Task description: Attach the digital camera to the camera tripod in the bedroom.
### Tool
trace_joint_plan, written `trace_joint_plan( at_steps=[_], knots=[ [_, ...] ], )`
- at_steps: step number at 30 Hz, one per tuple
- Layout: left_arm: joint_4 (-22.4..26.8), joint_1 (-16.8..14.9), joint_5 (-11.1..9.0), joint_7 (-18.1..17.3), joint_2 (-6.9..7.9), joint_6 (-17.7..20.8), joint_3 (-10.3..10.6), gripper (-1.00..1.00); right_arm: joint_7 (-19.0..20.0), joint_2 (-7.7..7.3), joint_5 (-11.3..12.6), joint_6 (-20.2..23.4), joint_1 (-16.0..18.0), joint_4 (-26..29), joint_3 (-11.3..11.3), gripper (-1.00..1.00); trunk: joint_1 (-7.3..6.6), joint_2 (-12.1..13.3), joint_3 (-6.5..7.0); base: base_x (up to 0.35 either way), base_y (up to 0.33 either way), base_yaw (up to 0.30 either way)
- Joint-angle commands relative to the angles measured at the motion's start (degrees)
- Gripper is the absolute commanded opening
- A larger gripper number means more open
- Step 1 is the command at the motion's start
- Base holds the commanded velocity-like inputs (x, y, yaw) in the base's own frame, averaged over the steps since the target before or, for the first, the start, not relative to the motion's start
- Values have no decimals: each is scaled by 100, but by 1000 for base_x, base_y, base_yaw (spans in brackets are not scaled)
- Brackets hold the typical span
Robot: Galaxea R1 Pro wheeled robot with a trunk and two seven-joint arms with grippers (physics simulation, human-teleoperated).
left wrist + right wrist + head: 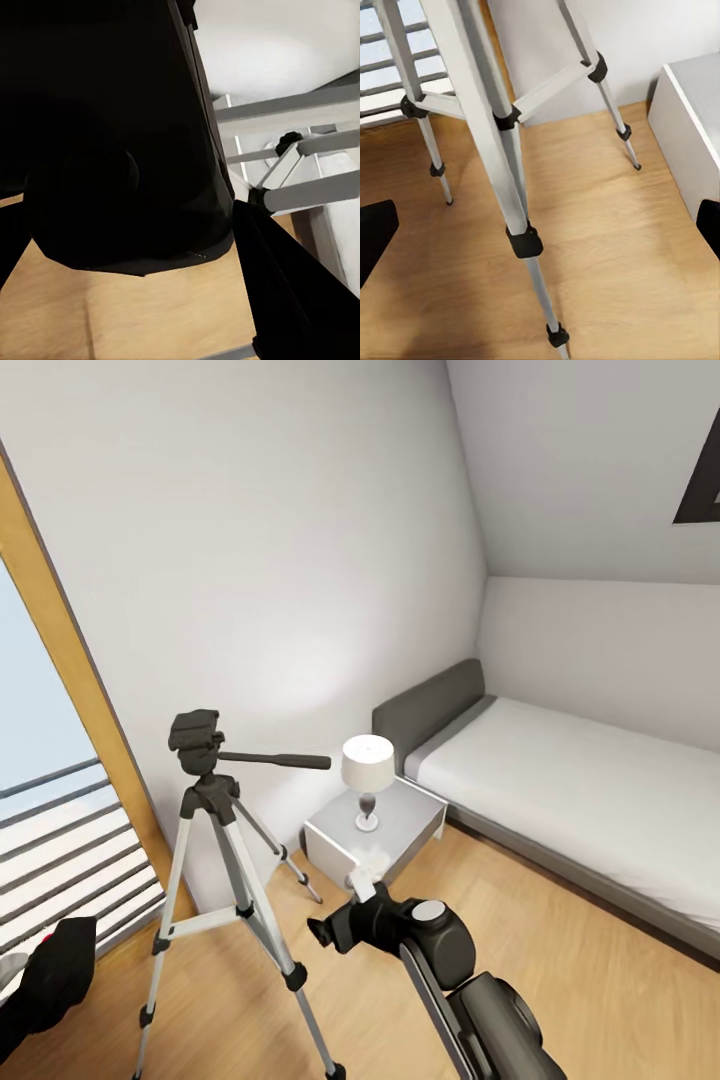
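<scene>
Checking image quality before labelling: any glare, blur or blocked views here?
Head view: sharp, with a soft bright patch on the wall behind the camera tripod. Left wrist view: a large dark, featureless close-up shape, soft-edged, covers most of it. Right wrist view: crisp tripod legs, faint floor shadows, no glare.

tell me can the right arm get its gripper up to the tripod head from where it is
Probably yes. The right gripper is open beside the camera tripod, with nothing between it and the tripod head; it only sits well lower, at leg level.
</scene>
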State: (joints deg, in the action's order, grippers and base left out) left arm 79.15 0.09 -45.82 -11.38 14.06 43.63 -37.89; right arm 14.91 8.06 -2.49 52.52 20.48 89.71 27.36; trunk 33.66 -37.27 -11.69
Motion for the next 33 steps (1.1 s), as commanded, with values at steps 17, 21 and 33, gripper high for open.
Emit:
trace_joint_plan(
  at_steps=[17,21,33],
  knots=[
    [12,0,1,-30,3,54,-8,-100,234,-2,-53,12,8,-11,-15,100,2,-7,-8,2,64,0],
    [12,0,2,-30,6,54,-8,-100,218,5,-55,3,8,-13,-18,100,2,-7,-8,0,13,-2],
    [13,0,3,-30,9,63,-8,-100,-419,15,-44,-13,8,1,7,100,2,-7,-8,0,2,-72]
  ],
)
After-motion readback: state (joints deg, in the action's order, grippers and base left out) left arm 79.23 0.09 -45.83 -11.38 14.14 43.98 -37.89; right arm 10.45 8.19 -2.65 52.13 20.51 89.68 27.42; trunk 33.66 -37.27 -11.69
